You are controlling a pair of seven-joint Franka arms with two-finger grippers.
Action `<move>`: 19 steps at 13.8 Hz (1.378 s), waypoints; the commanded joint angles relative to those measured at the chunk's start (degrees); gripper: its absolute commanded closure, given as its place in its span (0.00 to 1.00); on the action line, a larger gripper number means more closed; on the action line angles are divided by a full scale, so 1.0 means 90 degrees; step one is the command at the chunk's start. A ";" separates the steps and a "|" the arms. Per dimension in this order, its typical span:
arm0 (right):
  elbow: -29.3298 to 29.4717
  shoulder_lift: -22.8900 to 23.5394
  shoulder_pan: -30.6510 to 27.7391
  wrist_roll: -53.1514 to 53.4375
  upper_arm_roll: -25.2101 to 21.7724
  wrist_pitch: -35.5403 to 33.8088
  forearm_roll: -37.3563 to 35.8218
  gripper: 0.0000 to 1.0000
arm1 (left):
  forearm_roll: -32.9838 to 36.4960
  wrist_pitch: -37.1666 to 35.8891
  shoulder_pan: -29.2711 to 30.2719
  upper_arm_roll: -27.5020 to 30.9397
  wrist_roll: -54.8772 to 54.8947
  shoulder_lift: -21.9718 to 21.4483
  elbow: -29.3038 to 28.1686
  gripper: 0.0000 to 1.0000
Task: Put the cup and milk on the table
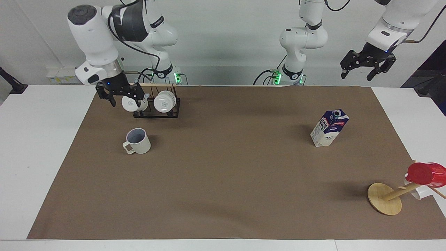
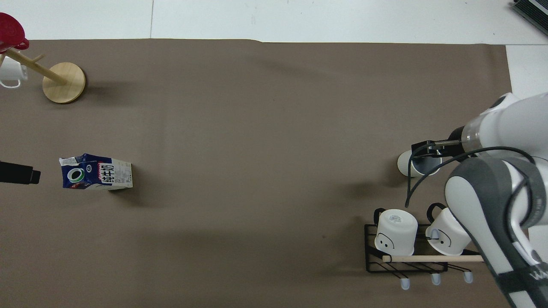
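Cream-beige mug [image 1: 137, 141] with grey-lavender inside and squarish loop handle is seen upright on the brown mat [image 1: 223, 181] of the white tabletop [image 1: 38, 146], toward the right arm's end, at about 9 o'clock from the mat's middle in the facing view. Its handle is turned to the left in the facing view.

Dark blue and white gable-top milk carton [image 1: 329, 128] with red band is seen standing on the mat toward the left arm's end, at about 3 o'clock from the mat's middle in the facing view, well apart from the mug.

Right end effector [image 1: 119, 94] is held in the air over the cream mug, a little away from the black wire rack [image 1: 156, 112] and the two white mugs [image 1: 164, 101] hung there under a wooden dowel. Its fingers are spread open and nothing is gripped. In the overhead view its black body is seen across the cream mug's rim; contact cannot be told from there.

Left end effector [image 1: 366, 66] is held high over the tabletop's edge at the left arm's end, fingers open, nothing held.

A wooden mug tree with round base [image 1: 384, 198] and a red cup [image 1: 425, 174] is noted at 4 o'clock.
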 commanded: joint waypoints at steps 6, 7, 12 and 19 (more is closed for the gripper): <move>-0.0779 0.0624 -0.0036 -0.0414 -0.0002 0.1313 0.0016 0.00 | 0.0125 0.0064 -0.0029 -0.0032 -0.0065 -0.0093 -0.0085 0.00; -0.0867 0.0634 -0.0036 -0.0414 -0.0002 0.1392 0.0016 0.00 | 0.0125 0.0142 -0.0038 -0.0041 -0.0065 -0.0102 -0.0134 0.00; -0.0927 0.0722 -0.0027 -0.0453 -0.0002 0.1578 0.0016 0.11 | 0.0125 0.0990 0.0020 -0.0022 -0.0055 -0.0083 -0.0719 0.00; -0.0723 0.0838 -0.0046 -0.0532 -0.0002 0.1511 0.0084 1.00 | 0.0125 0.1597 0.0030 -0.0002 -0.0055 -0.0014 -0.1217 0.00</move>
